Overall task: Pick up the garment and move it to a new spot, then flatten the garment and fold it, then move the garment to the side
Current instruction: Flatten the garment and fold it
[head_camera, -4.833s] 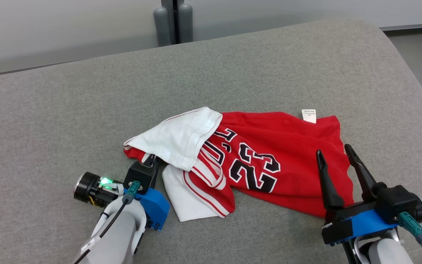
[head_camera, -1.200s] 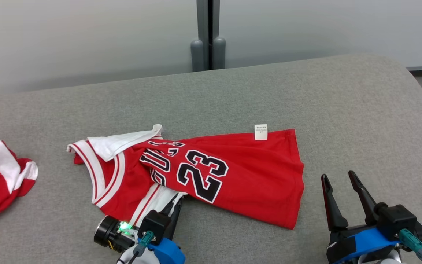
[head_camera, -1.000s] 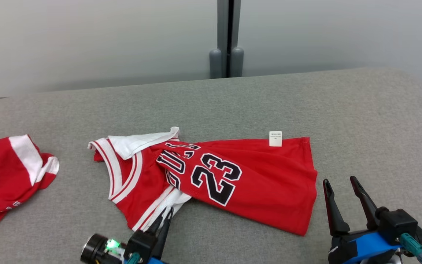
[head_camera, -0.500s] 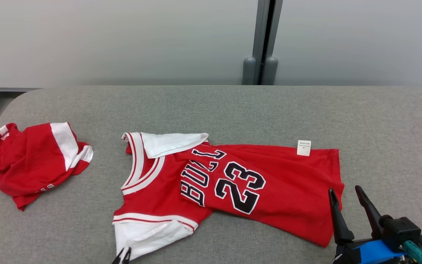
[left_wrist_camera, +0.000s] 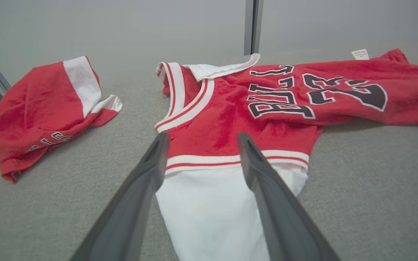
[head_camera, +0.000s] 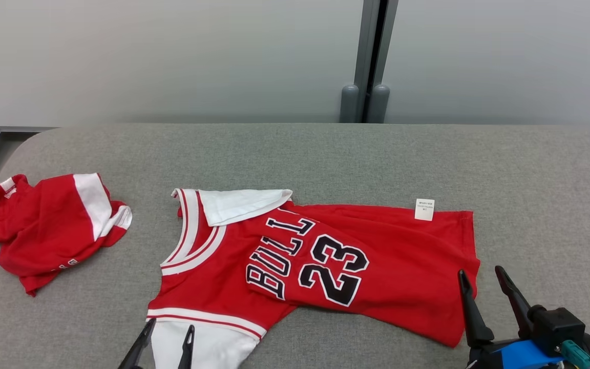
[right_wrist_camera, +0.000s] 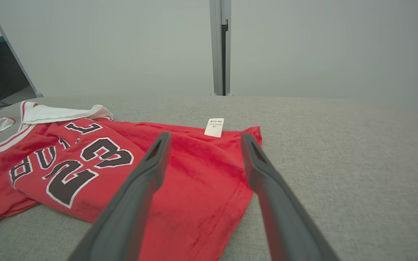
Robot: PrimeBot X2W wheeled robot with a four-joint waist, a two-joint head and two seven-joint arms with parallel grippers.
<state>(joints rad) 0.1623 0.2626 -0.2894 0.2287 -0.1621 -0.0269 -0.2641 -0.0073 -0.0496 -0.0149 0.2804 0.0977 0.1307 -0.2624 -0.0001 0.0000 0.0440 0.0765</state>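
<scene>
Head view: red jersey (head_camera: 377,256) printed "BULL" and "23" lies spread across the middle of the grey table (head_camera: 325,154). Its neck points left and its hem points right, with a small white label (head_camera: 424,209) at the far hem corner. A white flap (head_camera: 208,348) of the jersey sticks out at the near left edge. The left tool (head_camera: 170,328) shows at the bottom edge with its two tips apart, one beside the flap and one over it. The right tool (head_camera: 480,274) stands at the lower right, fingers spread, with its tips at the jersey's near hem corner. A second red and white garment (head_camera: 44,225) lies bunched at the table's left end, well apart from the jersey.

Left wrist view: the left tool's fingers are wide apart. The white flap and the striped band above it lie between them, flat on the table and not pinched. I cannot tell whether the fingers touch the cloth.

Right wrist view: the right tool's fingers are also spread, over the red hem area. The label lies just beyond the tips, and bare table lies to one side.
</scene>
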